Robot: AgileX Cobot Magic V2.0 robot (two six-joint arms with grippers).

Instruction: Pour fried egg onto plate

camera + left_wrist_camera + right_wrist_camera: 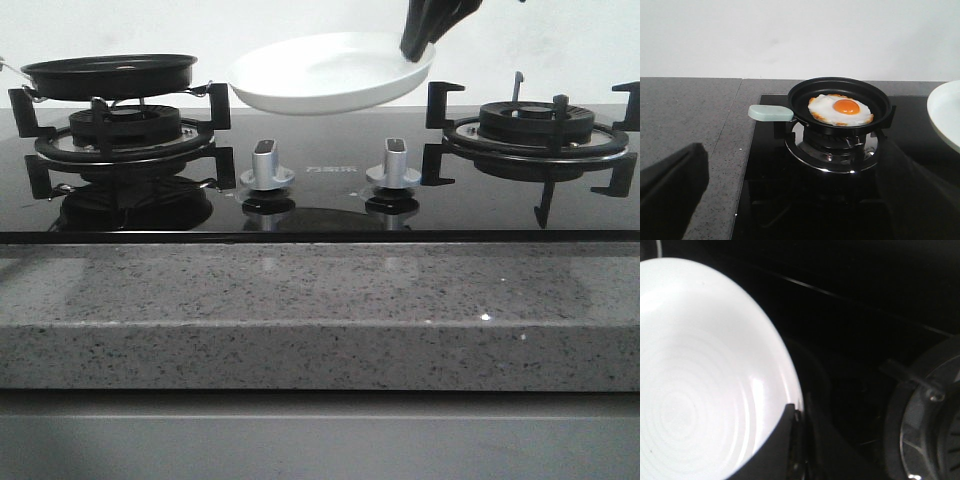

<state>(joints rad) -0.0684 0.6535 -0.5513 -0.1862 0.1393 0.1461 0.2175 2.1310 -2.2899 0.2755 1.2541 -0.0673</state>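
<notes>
The fried egg (826,108), white with an orange yolk and browned edges, lies flat in a black pan (880,97) with a pale green handle (771,113). The pan (110,75) sits on the left burner. My left gripper (795,200) is open, some way short of the pan, with its dark fingers (670,182) spread wide and nothing between them. The white plate (320,70) hangs tilted in the air above the middle of the hob. My right gripper (415,45) is shut on its right rim. In the right wrist view the plate (700,380) is pinched at its edge by the gripper (799,415).
Two silver knobs (266,165) (395,160) stand at the middle of the black glass hob. The right burner (537,125) with its black pan supports carries nothing. A grey speckled stone counter (320,300) runs along the front and lies left of the hob (690,115).
</notes>
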